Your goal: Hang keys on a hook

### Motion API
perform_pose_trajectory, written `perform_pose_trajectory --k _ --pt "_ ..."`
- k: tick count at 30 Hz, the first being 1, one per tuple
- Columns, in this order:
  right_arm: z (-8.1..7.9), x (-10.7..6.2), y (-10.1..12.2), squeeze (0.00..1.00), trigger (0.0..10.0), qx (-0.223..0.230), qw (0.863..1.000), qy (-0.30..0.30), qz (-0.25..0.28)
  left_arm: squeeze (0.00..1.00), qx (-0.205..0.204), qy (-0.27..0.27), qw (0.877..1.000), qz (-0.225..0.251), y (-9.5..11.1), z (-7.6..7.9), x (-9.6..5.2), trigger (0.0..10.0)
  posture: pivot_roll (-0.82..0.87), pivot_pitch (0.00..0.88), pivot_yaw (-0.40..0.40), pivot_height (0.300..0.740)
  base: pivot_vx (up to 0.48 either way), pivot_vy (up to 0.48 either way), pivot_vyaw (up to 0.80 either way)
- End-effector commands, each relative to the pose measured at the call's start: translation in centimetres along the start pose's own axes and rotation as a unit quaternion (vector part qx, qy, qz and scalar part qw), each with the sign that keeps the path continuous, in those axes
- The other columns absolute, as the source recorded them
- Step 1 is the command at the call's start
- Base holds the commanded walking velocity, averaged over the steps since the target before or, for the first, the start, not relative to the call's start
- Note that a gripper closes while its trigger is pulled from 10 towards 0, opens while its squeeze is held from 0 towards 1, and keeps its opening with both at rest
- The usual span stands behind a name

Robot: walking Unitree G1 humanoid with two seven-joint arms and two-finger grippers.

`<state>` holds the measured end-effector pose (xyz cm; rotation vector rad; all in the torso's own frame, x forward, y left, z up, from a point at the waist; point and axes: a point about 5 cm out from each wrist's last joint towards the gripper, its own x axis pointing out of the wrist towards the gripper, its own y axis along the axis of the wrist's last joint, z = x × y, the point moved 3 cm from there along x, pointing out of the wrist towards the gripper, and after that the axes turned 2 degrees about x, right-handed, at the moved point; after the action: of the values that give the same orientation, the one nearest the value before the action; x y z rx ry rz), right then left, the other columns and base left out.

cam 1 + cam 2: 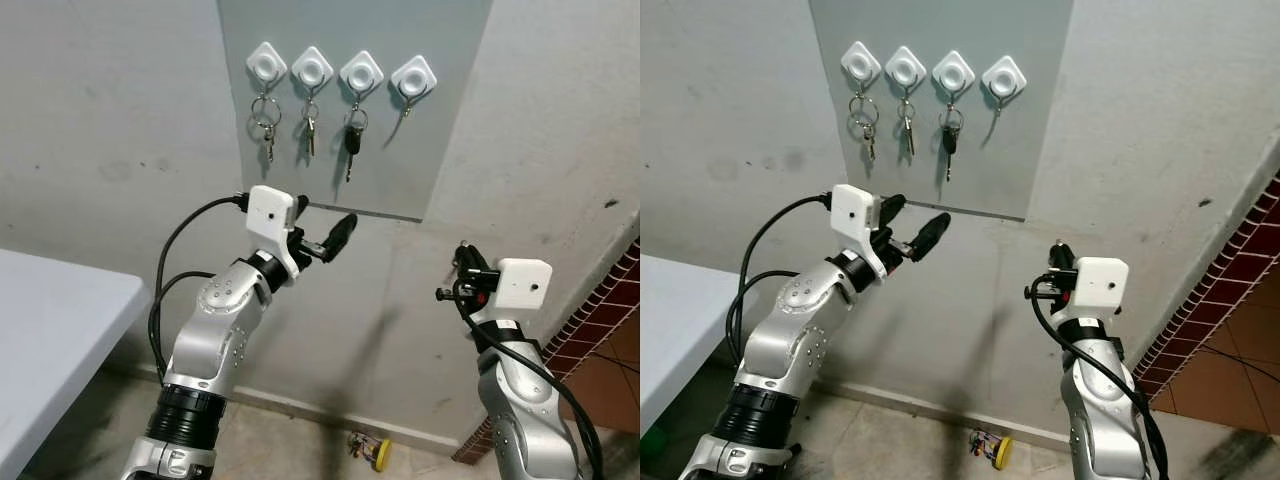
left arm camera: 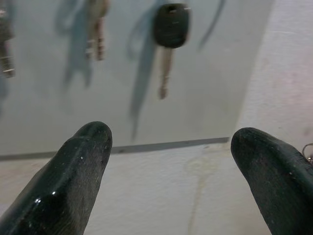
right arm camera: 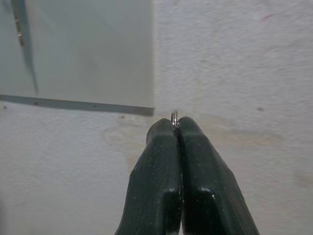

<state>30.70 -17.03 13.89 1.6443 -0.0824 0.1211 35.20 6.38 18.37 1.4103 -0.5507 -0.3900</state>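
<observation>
Pinched between the right gripper's point(image 3: 177, 128) clenched fingers, only a sliver of key ring point(image 3: 174, 116) pokes past the tips; the keys themselves are hidden. The left gripper point(image 1: 335, 238) hangs spread and empty below the grey board point(image 1: 440, 140), whose rightmost hook point(image 1: 413, 76) is bare.

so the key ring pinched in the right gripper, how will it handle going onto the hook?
Probably slippery: the thin metal key ring barely peeks past the shut fingers of the right gripper. Likely light and apt to swing, like the black-headed key dangling under its hook. The free hook looks small, so alignment is tight.
</observation>
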Motion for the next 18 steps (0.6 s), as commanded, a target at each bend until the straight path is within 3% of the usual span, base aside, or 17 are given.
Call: perform_pose_trajectory --k 1,4,6,12,18 --pt "-0.3 0.1 0.8 0.00 10.0 0.001 1.000 0.013 0.009 0.00 0.010 0.004 1.000 0.001 0.5 -0.3 0.2 10.0 -0.04 0.000 -0.017 0.728 0.000 0.000 0.00" --pt "-0.6 0.2 1.0 0.00 10.0 0.004 1.000 0.025 0.012 0.00 0.009 -0.011 1.000 0.007 0.7 0.1 0.2 10.0 -0.04 0.000 -0.018 0.728 0.000 0.000 0.00" --pt "-1.1 0.6 1.6 0.00 10.0 0.010 0.999 0.045 0.023 0.00 0.034 -0.032 0.999 0.015 1.1 0.8 0.1 10.0 -0.04 0.000 -0.018 0.728 0.000 0.000 0.00" --pt "-2.1 1.7 3.7 0.00 10.0 0.016 0.995 0.081 0.055 0.00 0.030 -0.060 0.997 0.031 2.1 1.7 0.4 10.0 -0.04 0.000 -0.018 0.728 0.000 0.000 0.00" --pt "-3.1 3.3 6.4 0.00 10.0 0.013 0.988 0.123 0.090 0.00 0.029 -0.089 0.993 0.065 4.9 2.1 1.0 10.0 -0.03 0.000 -0.016 0.728 0.000 0.000 0.00"
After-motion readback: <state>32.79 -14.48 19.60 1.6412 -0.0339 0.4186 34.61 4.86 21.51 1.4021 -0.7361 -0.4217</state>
